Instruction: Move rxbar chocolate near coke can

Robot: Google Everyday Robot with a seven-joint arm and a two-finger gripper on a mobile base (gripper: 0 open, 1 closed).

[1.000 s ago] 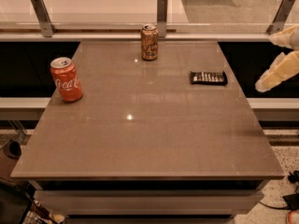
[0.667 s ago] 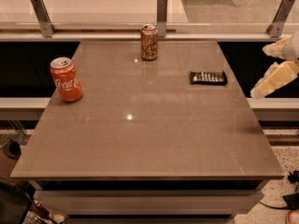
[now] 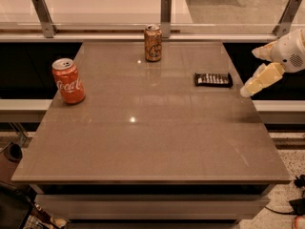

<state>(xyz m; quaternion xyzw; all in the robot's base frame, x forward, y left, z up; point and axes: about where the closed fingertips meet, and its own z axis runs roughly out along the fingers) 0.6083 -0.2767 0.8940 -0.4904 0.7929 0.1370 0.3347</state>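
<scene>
The rxbar chocolate point(image 3: 213, 79) is a flat dark bar with pale lettering, lying on the right side of the grey table point(image 3: 143, 142). The coke can point(image 3: 68, 80) is red with white script and stands upright near the table's left edge. My gripper point(image 3: 249, 73) comes in from the right edge of the view, just right of the bar and above the table's right edge. Its two cream fingers point(image 3: 259, 80) are spread apart and hold nothing. It does not touch the bar.
A brown-orange patterned can point(image 3: 153, 43) stands upright at the table's far middle. A low glass barrier with metal posts point(image 3: 166, 9) runs behind the table. Dark gaps lie on both sides of the table, and cables lie on the floor at the lower right.
My gripper has moved left and a little down, closer to the rxbar chocolate. The cans and the bar have not moved.
</scene>
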